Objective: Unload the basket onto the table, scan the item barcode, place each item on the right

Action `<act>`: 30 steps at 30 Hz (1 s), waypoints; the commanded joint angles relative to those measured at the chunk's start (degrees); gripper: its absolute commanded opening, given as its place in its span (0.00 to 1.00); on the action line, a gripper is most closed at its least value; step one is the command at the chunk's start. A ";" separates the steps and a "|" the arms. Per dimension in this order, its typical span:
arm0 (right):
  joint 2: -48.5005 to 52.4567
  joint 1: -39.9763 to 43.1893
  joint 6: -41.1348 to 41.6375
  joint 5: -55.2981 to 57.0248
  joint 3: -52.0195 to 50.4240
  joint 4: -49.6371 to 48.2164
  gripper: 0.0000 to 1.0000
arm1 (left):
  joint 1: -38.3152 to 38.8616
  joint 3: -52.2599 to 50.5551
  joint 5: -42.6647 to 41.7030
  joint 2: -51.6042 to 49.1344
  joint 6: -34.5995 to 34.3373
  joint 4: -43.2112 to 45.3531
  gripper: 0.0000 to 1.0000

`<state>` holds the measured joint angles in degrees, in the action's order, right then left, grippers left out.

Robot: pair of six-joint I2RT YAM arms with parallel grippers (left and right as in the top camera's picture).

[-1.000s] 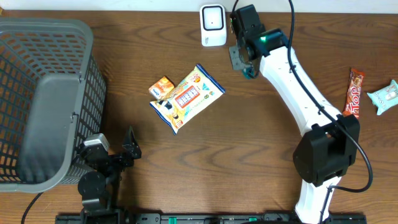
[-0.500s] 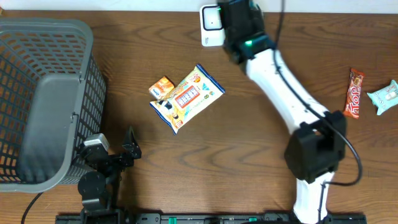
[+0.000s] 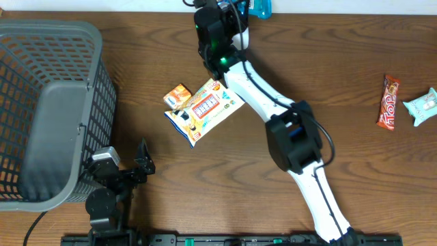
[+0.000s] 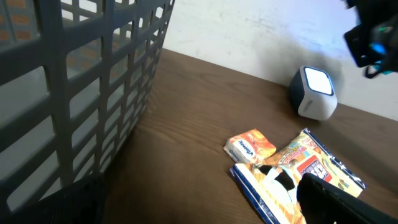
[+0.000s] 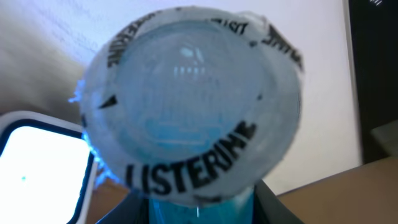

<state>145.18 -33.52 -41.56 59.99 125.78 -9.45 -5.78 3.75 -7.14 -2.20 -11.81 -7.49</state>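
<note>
My right gripper [image 5: 202, 210] is shut on a blue Listerine bottle [image 5: 193, 112], whose white cap fills the right wrist view. The white scanner [image 5: 37, 162] shows just left of the bottle, its lit face close by. In the overhead view the bottle [image 3: 260, 7] sticks out at the table's far edge, and the right arm covers most of the scanner there. From the left wrist the scanner [image 4: 314, 93] stands on the table with the right gripper [image 4: 373, 31] hanging above and to its right. My left gripper [image 4: 199, 208] is open and holds nothing, low at the front left.
A yellow snack bag [image 3: 205, 108] and a small orange box [image 3: 177, 94] lie mid-table. A grey mesh basket [image 3: 48, 109] stands at the left. At the right edge lie a red Top candy bar [image 3: 389, 102] and a pale teal packet [image 3: 423, 106].
The right arm has swung left along the far edge with the bottle, from right of the scanner to over it. The left arm has not moved.
</note>
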 commanded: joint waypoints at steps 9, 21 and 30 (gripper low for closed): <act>11.13 -1.70 -12.96 0.68 12.17 -4.59 0.01 | 0.11 -1.38 0.33 0.09 0.11 -0.59 0.98; 12.46 -2.49 -10.71 -1.49 12.15 -4.87 0.01 | 0.11 -1.38 0.33 0.09 0.11 -0.59 0.98; 12.07 -4.44 -9.22 1.38 12.15 -1.73 0.01 | 0.11 -1.38 0.33 0.09 0.11 -0.59 0.98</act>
<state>158.08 -36.69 -51.66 58.24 135.37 -11.40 -5.78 3.75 -7.11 -2.20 -11.81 -7.49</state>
